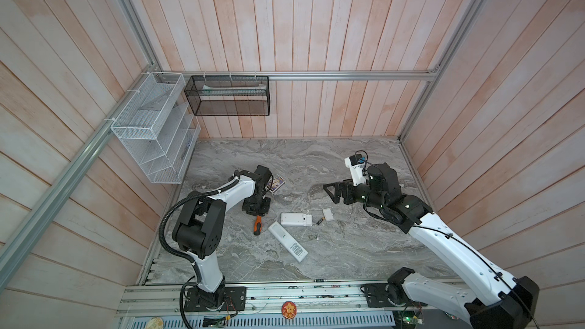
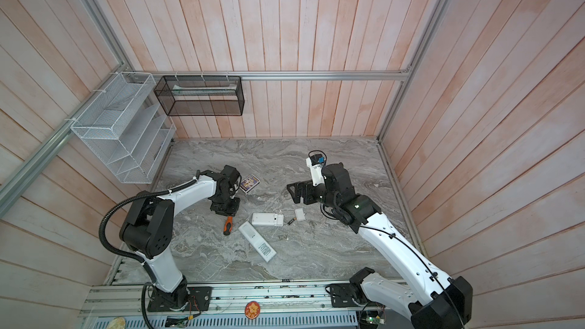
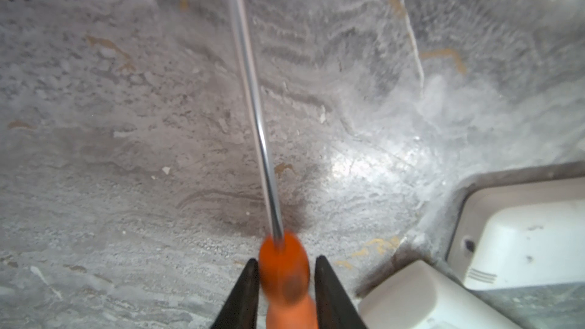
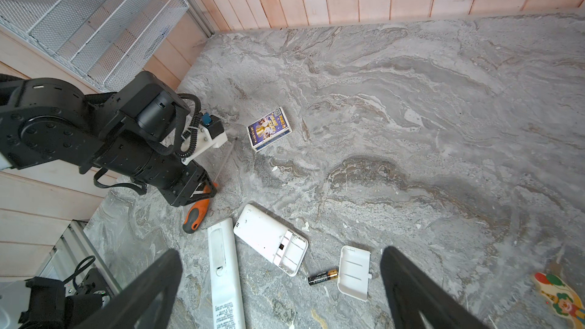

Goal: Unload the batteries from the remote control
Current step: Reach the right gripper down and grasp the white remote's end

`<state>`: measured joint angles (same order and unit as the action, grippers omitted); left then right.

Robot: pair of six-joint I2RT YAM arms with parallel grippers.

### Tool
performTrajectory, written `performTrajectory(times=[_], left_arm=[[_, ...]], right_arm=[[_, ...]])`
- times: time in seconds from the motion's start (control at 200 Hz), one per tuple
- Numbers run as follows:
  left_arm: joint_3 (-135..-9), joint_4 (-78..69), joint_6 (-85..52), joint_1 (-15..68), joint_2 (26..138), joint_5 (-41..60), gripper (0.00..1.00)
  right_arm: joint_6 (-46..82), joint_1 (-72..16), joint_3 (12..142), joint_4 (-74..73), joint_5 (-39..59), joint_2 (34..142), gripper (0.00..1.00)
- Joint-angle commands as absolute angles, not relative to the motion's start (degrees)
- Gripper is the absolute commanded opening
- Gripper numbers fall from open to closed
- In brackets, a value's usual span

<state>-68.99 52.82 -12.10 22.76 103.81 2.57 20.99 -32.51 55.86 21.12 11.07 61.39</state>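
- 1 battery: loose on its side on the marble tabletop, between the wide white remote and a detached cover plate, just beside both.
- Open bay at the end of the wide remote nearest that battery. No cell visible inside it, and no 2nd loose cell found in any view.
- Slim white remote flat just beside the wide one, back up, cover apparently in place. Probably the 1 left to empty.
- Orange-handled screwdriver flat on the tabletop, handle end near the slim remote's top, shaft pointing away toward a small printed box.
- Left gripper low over the screwdriver handle, jaws narrowly parted on either side of it. Thin gap visible on at least 1 side, so it reads as a loose straddle, not a clamp.
- Right gripper raised above the tabletop, well apart from the left, jaws spread wide, holding nothing.
- Step in hand, by the look of it: letting go of the screwdriver.
- To do it well: spread the jaws clear of the handle on both sides before any rise, then lift straight up. A sideways drag could roll the tool into the 2 remotes close by.
- Keep the right gripper high and out of the way until the left arm's retreat from the middle.
- For the slim remote afterwards: expect to need 1 gripper pinning the body and the other working the cover, with care not to nudge the loose battery off toward the table edge.
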Motion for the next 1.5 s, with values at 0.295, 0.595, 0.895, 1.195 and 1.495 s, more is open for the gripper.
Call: performTrajectory(times=[0.295,0.595,0.895,1.195,1.495], left_arm=[[-67.39,51.15,-11.85,21.81,97.88,6.81,0.53],[-65.18,48.2,-14.18,21.2,85.35,9.74,0.67],[-53.17,37.15,-21.99,20.3,62.81,9.67,0.78],[-50.47,35.76,-24.57,19.93,47.07,5.26,0.83],[-49.53,36.13,-23.95,19.95,45.24,5.44,0.84]], right_arm=[[17.93,-35.91,58.49,30.38,16.48,67.54,0.98],[13.02,-50.25,64.15,37.79,10.13,82.45,0.94],[14.59,-60.44,76.64,42.93,6.69,101.43,0.83],[16.2,-63.07,82.0,44.07,7.28,108.91,0.77],[17.82,-63.88,83.65,43.77,7.04,112.65,0.71]])
